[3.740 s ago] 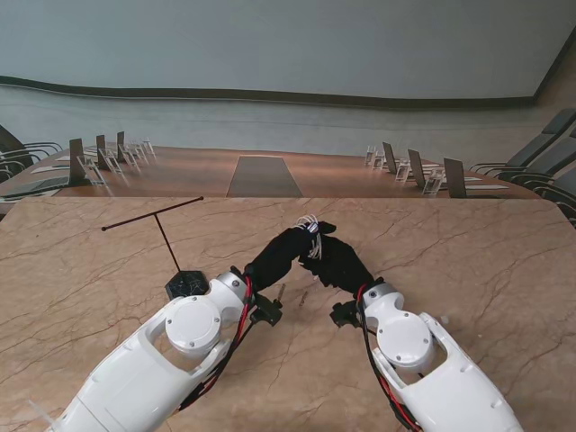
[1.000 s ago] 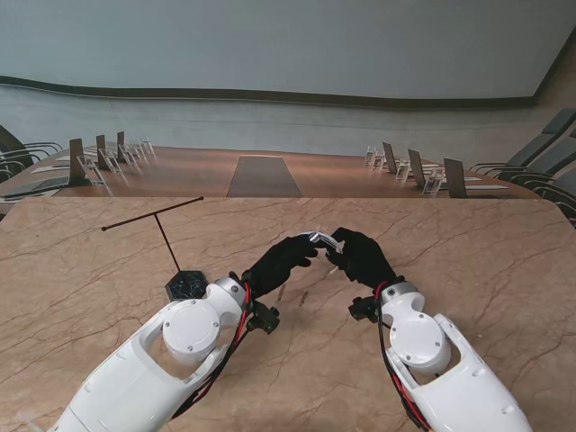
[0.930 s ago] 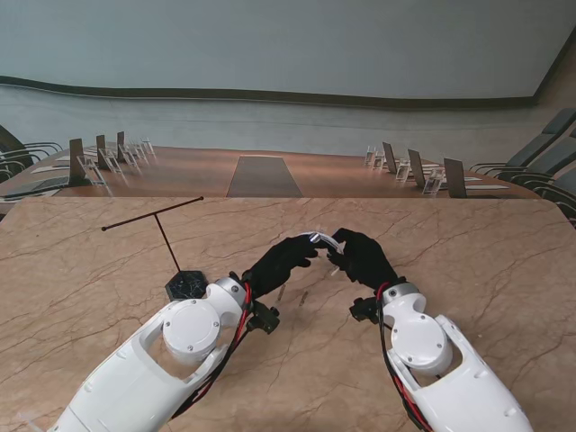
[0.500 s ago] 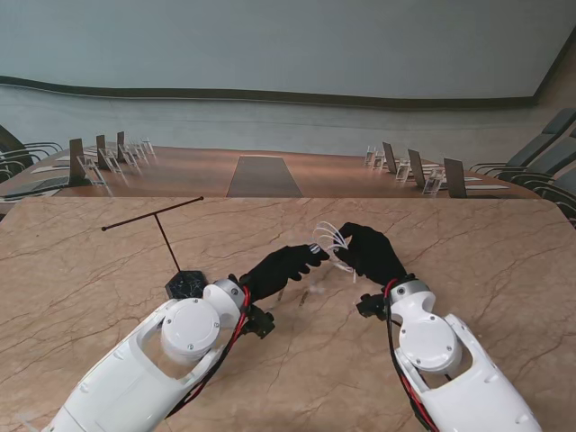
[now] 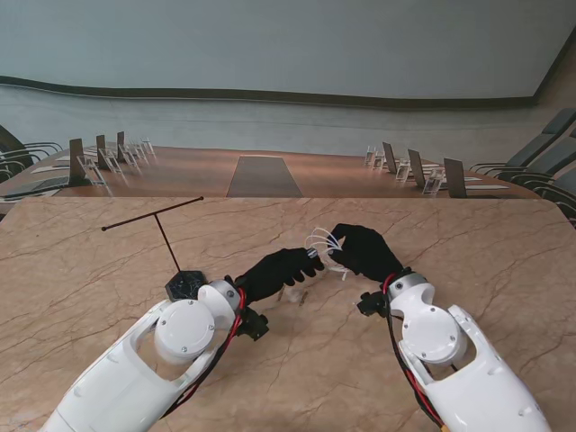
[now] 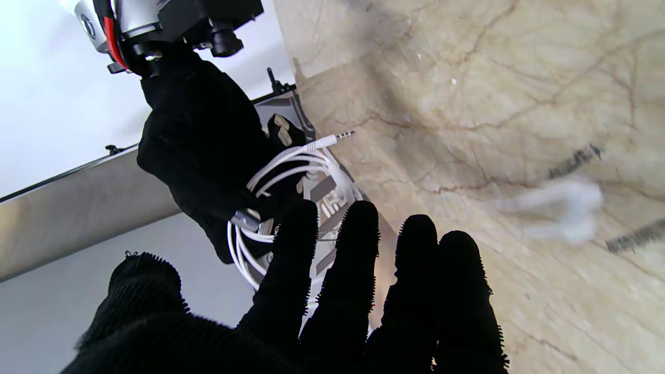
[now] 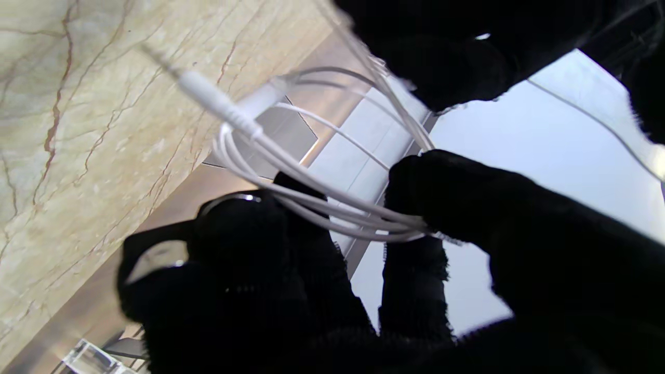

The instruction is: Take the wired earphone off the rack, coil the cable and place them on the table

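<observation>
Right of the empty rack point(image 5: 171, 247), above the marble table point(image 5: 468, 243), the coiled white earphone cable point(image 5: 326, 245) is gripped in the closed fingers of the right hand point(image 5: 364, 252), while the left hand point(image 5: 281, 268), fingers extended together, touches the loops, its plug point(image 6: 327, 140) protruding.

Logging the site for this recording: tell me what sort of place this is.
Probably a conference or meeting hall. Beyond the marble-patterned table stands a long wooden conference table lined with chairs and small white stands that look like name placards, all before a broad, plain curved wall.
</observation>
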Robot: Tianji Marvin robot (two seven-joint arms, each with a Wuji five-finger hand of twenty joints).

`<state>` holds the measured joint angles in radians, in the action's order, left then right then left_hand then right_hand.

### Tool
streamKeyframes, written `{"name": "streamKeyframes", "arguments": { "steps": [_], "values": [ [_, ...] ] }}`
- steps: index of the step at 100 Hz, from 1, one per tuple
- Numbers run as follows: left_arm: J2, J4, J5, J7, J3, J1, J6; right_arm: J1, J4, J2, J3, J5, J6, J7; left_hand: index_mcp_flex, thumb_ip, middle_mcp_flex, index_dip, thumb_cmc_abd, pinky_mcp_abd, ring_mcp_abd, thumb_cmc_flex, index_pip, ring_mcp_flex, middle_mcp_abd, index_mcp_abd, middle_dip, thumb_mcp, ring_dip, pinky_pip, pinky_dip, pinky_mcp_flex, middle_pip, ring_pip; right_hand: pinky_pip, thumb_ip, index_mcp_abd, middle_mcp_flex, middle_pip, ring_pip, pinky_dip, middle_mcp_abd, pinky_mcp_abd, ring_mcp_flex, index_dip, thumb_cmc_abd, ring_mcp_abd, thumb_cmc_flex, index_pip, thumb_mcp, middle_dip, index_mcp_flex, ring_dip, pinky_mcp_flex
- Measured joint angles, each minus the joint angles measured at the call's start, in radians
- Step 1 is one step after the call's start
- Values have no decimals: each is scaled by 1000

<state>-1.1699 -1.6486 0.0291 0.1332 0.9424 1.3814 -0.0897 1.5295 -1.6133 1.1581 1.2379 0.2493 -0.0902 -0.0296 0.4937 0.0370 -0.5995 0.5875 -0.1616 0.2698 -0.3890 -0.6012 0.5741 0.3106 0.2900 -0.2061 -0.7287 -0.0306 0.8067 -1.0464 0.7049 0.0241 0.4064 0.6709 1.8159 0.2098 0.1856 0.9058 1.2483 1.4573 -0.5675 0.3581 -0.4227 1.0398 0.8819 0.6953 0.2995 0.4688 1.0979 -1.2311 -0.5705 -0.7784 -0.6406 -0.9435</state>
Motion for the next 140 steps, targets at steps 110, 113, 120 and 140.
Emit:
{"name": "streamKeyframes", "arguments": {
  "steps": [110,113,120,140],
  "values": [
    [36,-3,184,-41,96,72,110,49,-138,-84,114,166,-188,226,-93,0,-53,43,0,-1,12,-303,101,65,-12,61,-173,1,170,-154,170,20,144,180,-209,-57,17,-654,-33,-190,-492,-28,270,-554,-162,117,-75,-6,-58,-56,-356,-113,-537,586],
    [36,-1,184,-42,94,70,111,51,-140,-85,117,161,-190,234,-93,0,-54,51,1,-1,12,-316,101,65,-13,64,-174,0,171,-154,176,20,149,182,-209,-78,20,-654,-22,-190,-500,-28,273,-553,-169,117,-79,1,-62,-56,-391,-114,-557,586],
    [36,5,184,-44,88,66,112,56,-148,-89,124,151,-192,263,-93,0,-54,52,11,-2,12,-316,101,65,-13,68,-175,-1,180,-154,177,22,149,192,-209,-100,25,-649,-11,-190,-519,-28,276,-553,-181,117,-83,3,-65,-56,-459,-114,-589,586],
    [37,15,173,-37,72,53,114,66,-173,-106,141,150,-193,348,-93,0,-55,52,11,-2,12,-325,101,65,-14,68,-175,-1,181,-154,188,24,160,193,-189,-165,56,-471,24,-175,-551,-6,275,-483,-201,103,-90,16,-93,-28,-586,-113,-619,522]
  ]
}}
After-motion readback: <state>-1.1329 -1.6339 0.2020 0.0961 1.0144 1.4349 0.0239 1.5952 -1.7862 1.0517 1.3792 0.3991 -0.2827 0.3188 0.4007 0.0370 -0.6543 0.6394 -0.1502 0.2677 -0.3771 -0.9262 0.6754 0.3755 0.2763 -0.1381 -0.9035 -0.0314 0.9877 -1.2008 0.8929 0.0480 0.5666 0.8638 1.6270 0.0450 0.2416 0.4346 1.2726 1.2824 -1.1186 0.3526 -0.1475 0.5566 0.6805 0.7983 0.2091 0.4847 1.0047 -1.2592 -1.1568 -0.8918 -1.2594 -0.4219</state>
